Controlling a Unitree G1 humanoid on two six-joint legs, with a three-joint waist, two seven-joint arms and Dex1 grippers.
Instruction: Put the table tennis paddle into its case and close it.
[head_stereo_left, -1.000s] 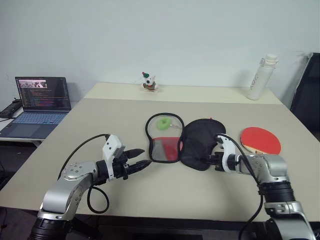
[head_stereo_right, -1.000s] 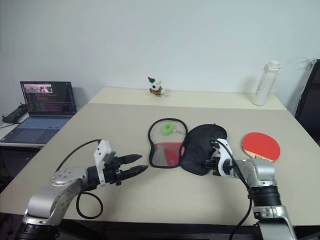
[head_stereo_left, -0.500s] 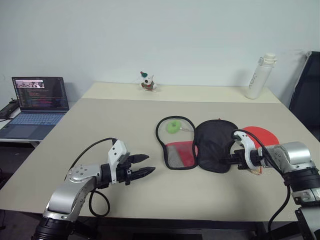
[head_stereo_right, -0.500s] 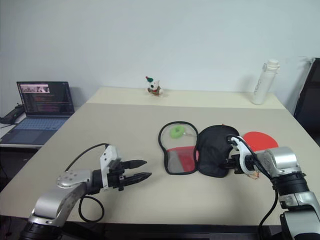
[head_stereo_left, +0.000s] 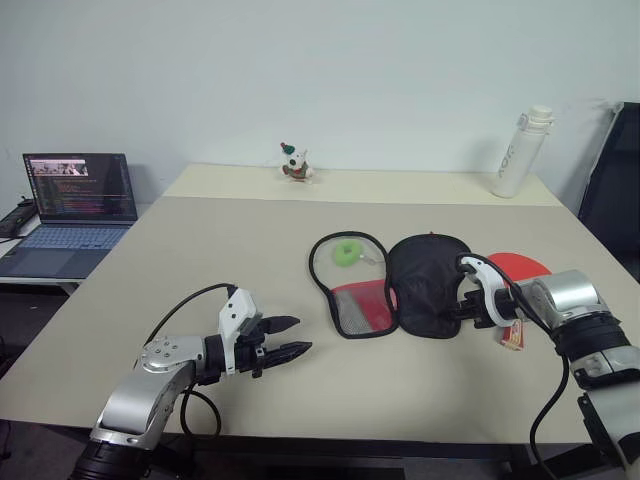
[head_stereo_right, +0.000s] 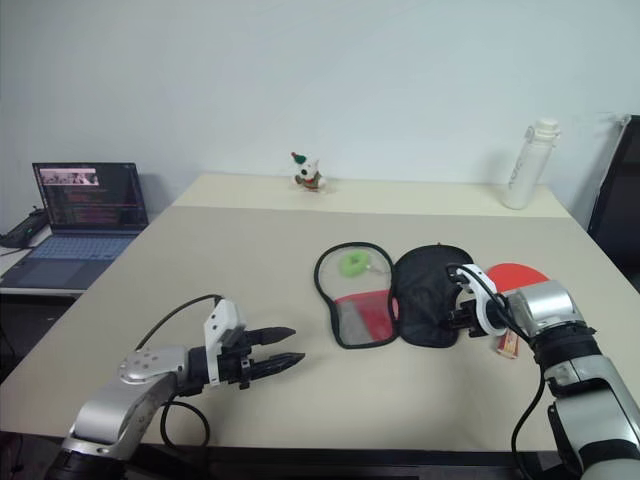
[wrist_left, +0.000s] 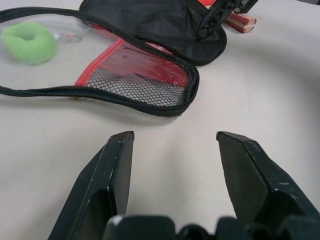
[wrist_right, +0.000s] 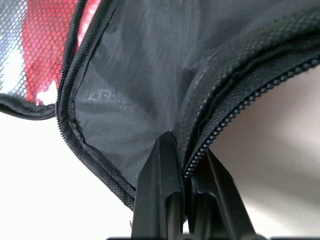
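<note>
The case lies unzipped and spread flat in the middle of the table. Its black half is on the right, and its clear and red mesh half on the left holds a green charm. My right gripper is shut on the black half's zip edge. The table tennis paddle lies just beyond, its red face partly hidden by my right arm, its pale handle beside my right wrist. My left gripper hovers open and empty over the table, left of the case.
A laptop sits on a side desk at the far left. A small figurine and a white bottle stand along the table's back. A black chair is at the right edge.
My right gripper has dragged the case to the right, so the black half now lies close beside the paddle. The left gripper has stayed open and nearly still.
</note>
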